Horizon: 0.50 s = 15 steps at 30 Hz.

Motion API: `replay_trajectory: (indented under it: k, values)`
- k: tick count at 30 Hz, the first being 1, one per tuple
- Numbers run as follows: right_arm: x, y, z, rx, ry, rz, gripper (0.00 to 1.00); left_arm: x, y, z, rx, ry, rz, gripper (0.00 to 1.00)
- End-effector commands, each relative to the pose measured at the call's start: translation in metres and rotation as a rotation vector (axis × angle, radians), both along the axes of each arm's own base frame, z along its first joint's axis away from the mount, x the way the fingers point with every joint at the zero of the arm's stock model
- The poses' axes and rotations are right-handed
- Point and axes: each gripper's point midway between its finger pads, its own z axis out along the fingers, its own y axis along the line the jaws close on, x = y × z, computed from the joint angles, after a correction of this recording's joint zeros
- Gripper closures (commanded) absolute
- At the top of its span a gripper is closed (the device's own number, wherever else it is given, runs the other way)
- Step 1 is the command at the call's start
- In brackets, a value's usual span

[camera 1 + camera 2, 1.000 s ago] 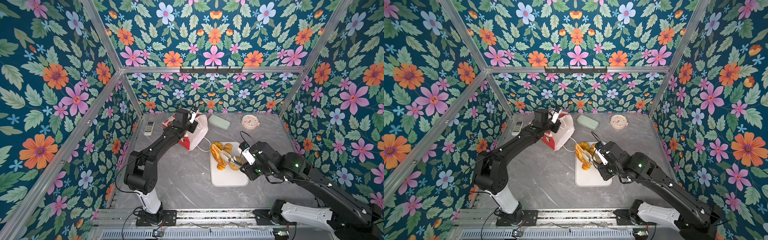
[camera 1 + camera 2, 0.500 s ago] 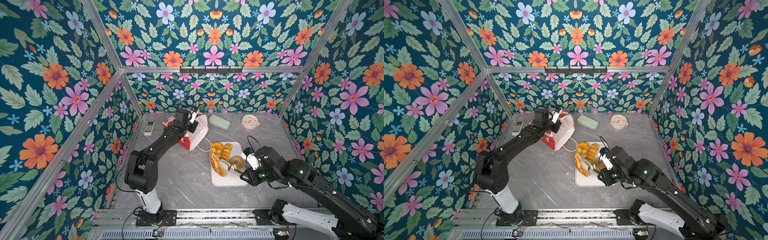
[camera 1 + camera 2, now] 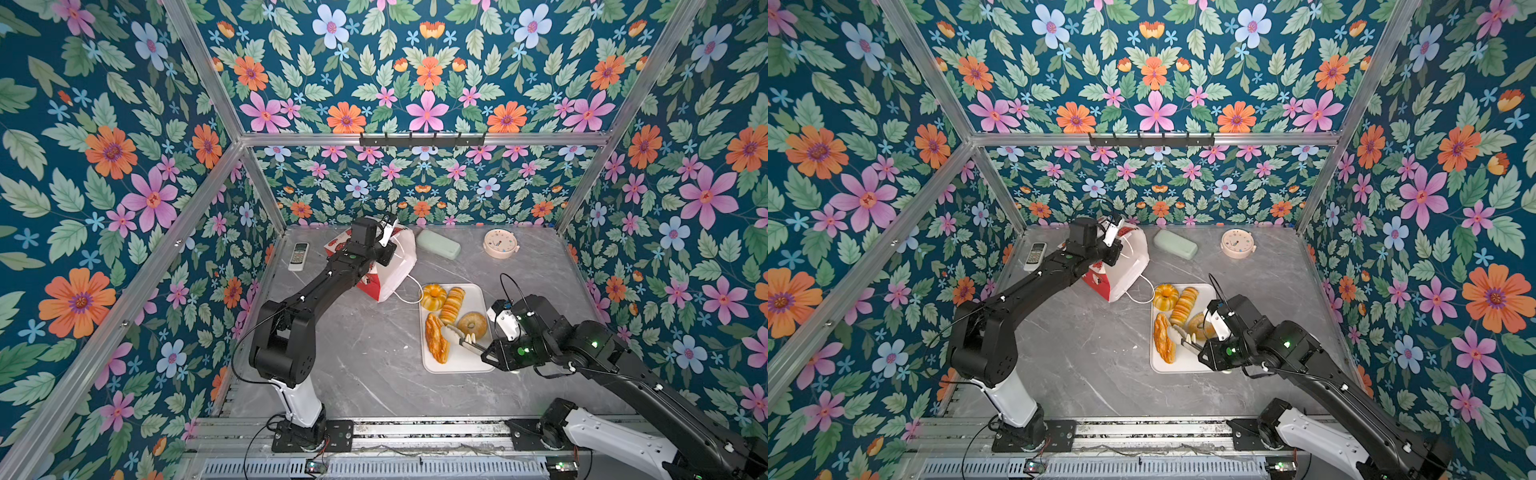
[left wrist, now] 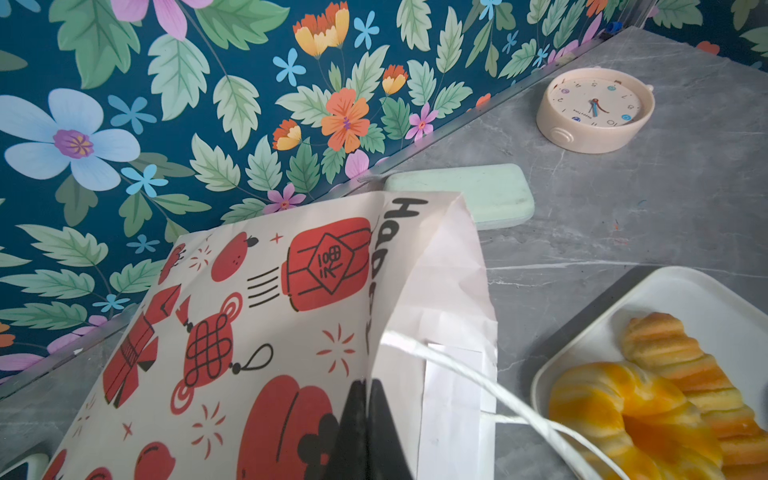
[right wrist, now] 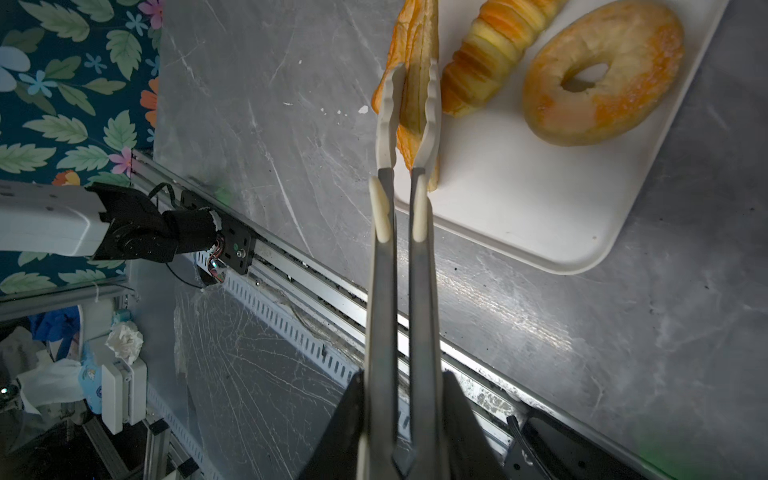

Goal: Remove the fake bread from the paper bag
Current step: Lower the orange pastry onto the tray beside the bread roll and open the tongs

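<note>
Since a second ago the right arm has drawn back toward its own base, and the right gripper [image 3: 492, 353] that hung over the pastries now sits at the near corner of the tray [image 3: 457, 362]. The left arm has not shifted.

On the grey table [image 3: 374, 374], the paper bag [image 3: 399, 270] is the biggest thing. It leans tilted under the left gripper [image 4: 368, 386], whose black fingers are pinched flat together on the bag's rim, with a white cord handle trailing just beside them.

The white tray lies directly ahead of the right gripper [image 5: 401, 386]. This gripper is clamped on a pair of tongs [image 5: 399, 249], which reach out over the tray. Their white tips stand on either side of the flaky pastry [image 3: 436, 345] at the tray's edge. Whether they press on it I cannot tell.

All the fake bread in sight lies on the tray:
- The ridged loaf [image 3: 452, 305] lies beyond the tong tips.
- The ring bagel [image 3: 472, 325] is just beside the tongs, near the right wrist.
- The fluted bun [image 3: 433, 296] is farthest from the right gripper and nearest the bag.

Past the left gripper, by the back wall, lie a mint-green case [image 3: 438, 244] and a round clock [image 3: 500, 244]. A remote [image 3: 299, 256] lies to the gripper's outer side.
</note>
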Motion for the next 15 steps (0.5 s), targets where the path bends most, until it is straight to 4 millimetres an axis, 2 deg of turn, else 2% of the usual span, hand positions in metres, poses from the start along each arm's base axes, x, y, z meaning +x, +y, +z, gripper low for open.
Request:
replay_trajectory:
  k: [1,8,13,15]
  values:
    - [0.002,-0.004,-0.004,0.026,0.023,-0.028,1.00,0.002,-0.002,0.002,-0.007,-0.011,-0.006,0.99]
    - [0.007,-0.015,-0.020,-0.054,0.042,-0.041,1.00,0.004,-0.003,0.000,-0.006,-0.006,-0.008,0.99]
    - [0.011,-0.022,-0.026,-0.116,0.044,-0.047,0.88,0.003,-0.002,0.000,0.000,-0.003,-0.007,0.99]
    - [0.012,-0.024,-0.025,-0.126,0.035,-0.046,0.87,0.003,-0.002,0.000,0.002,-0.003,-0.005,0.99]
